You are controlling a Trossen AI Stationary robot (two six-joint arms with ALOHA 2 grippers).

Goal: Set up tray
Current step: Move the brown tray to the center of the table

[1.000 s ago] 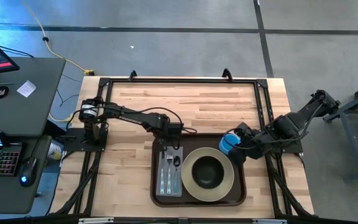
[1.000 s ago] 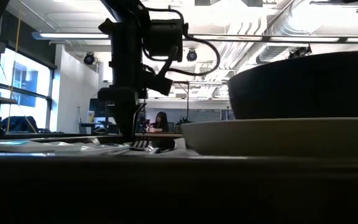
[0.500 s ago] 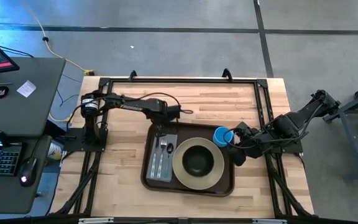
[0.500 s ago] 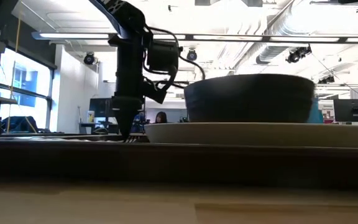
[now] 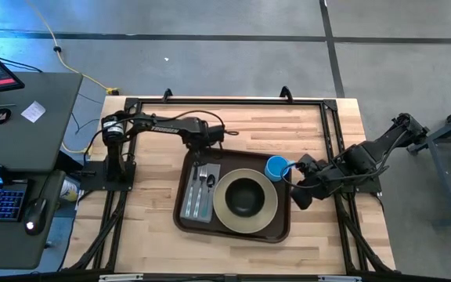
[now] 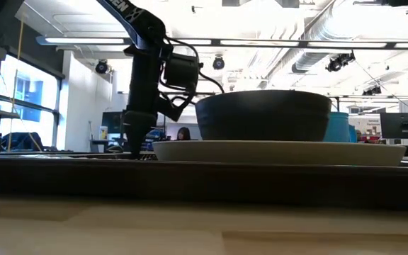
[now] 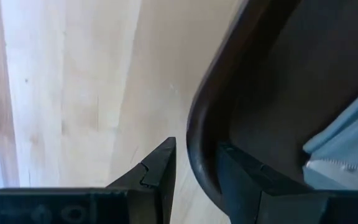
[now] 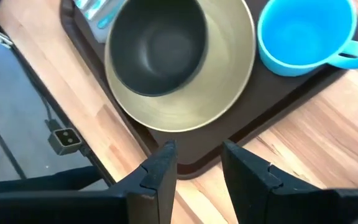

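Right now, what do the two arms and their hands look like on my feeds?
Both arms are dark, near black, with slim jointed links. The left arm has a black cable looping beside its boxy wrist and pale lettering on one link in the low view. The left hand and right hand each end in two flat, dark, angular fingers with stepped inner faces.

Smooth dark tray (image 5: 233,229) on pale, grained wood table (image 5: 155,215); glossy blue cup (image 8: 306,34).
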